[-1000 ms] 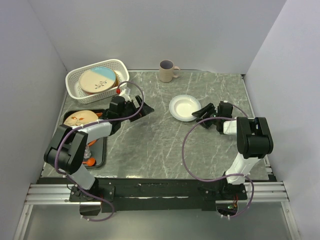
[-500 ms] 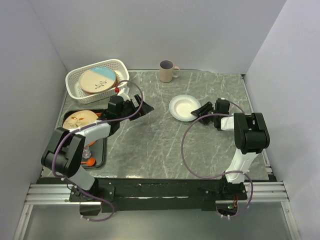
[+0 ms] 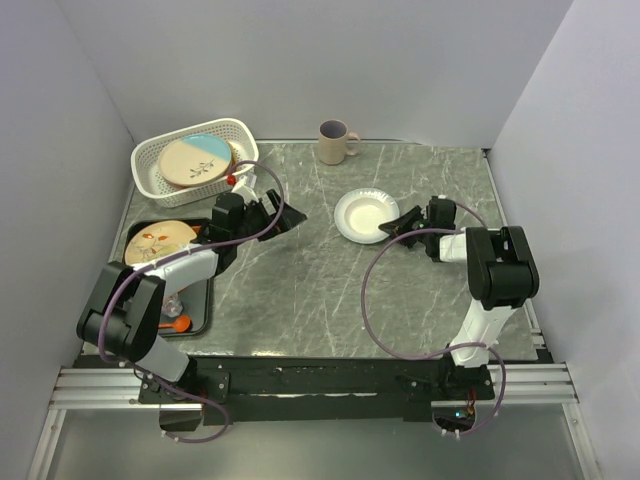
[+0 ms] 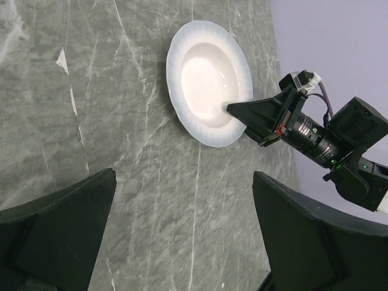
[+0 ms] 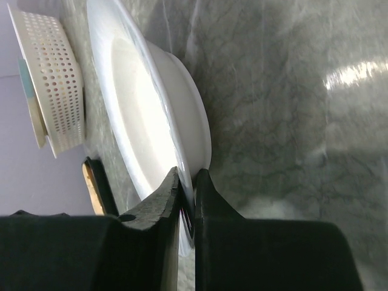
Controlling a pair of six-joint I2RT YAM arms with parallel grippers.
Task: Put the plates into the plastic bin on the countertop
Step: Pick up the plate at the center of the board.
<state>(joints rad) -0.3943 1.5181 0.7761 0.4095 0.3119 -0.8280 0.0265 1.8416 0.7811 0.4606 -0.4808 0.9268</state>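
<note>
Marble countertop [image 3: 330,290], white walls [image 3: 300,60]; R gripper [image 3: 389,228] pinching pale plate [image 3: 362,213] rim, L gripper [image 3: 280,213] spread wide.

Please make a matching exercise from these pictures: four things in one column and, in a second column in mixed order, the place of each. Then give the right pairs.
Things
1. pale white plate
2. beige mug
3. plate with a twig
4. cream plate

Places
A. on the black tray
B. in the white bin
C. alone near the far edge of the countertop
D. rim pinched by the right gripper

Pairs: 1-D, 2-C, 3-B, 4-A
</note>
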